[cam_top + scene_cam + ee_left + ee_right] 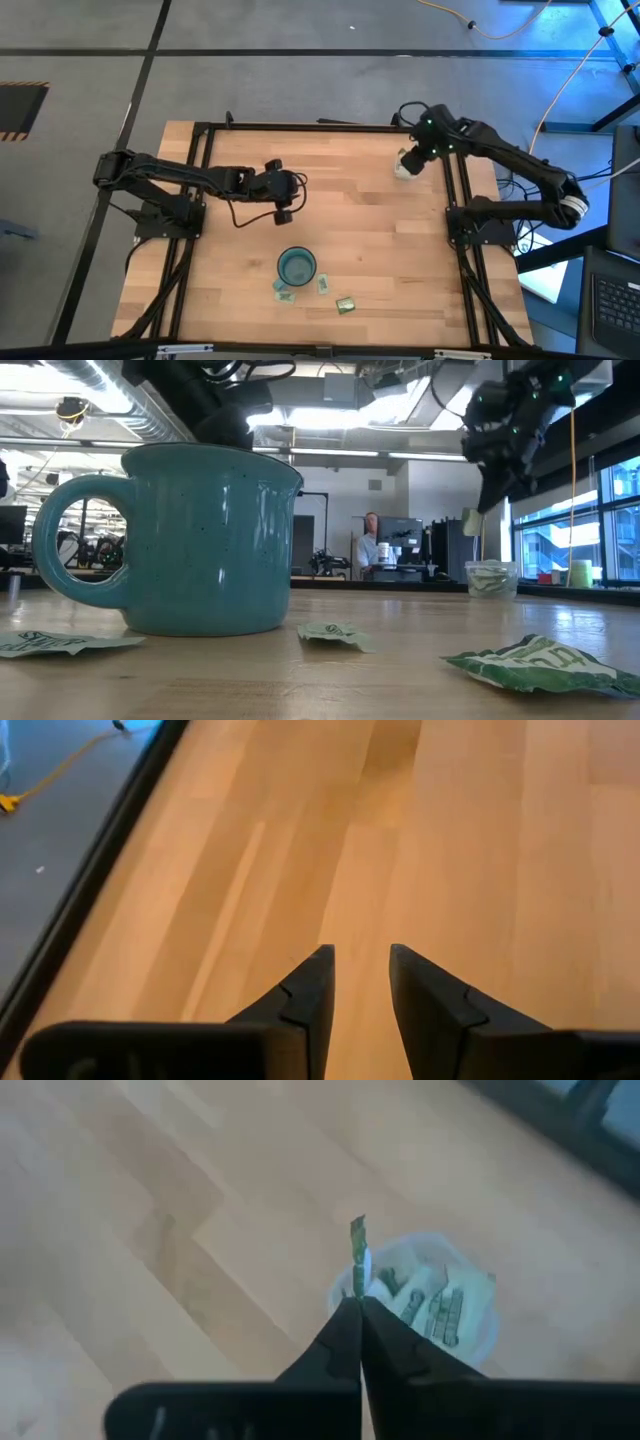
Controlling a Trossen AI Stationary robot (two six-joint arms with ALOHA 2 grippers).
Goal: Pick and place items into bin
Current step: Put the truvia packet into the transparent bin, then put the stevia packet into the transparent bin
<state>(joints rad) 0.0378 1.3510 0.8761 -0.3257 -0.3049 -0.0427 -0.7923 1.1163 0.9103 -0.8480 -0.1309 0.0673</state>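
My right gripper hangs at the table's far right, over the bin, and is shut on a green packet. The bin, a small translucent cup, stands on the wood with several packets inside. A teal mug stands near the front edge. Three loose packets lie flat by it. My left gripper is open over bare wood left of the table's middle, with nothing between its fingers. My right gripper pinches one end of the packet between its two fingertips, coming from above and slanting down. The packet shows edge-on and sticks out past the fingertips. In the low view it hangs below the gripper, lifted clear above the bin's rim.
Black frame rails run along the table's edges. Bare wood lies between the mug and the bin. In the low view a person sits in the room far behind the table.
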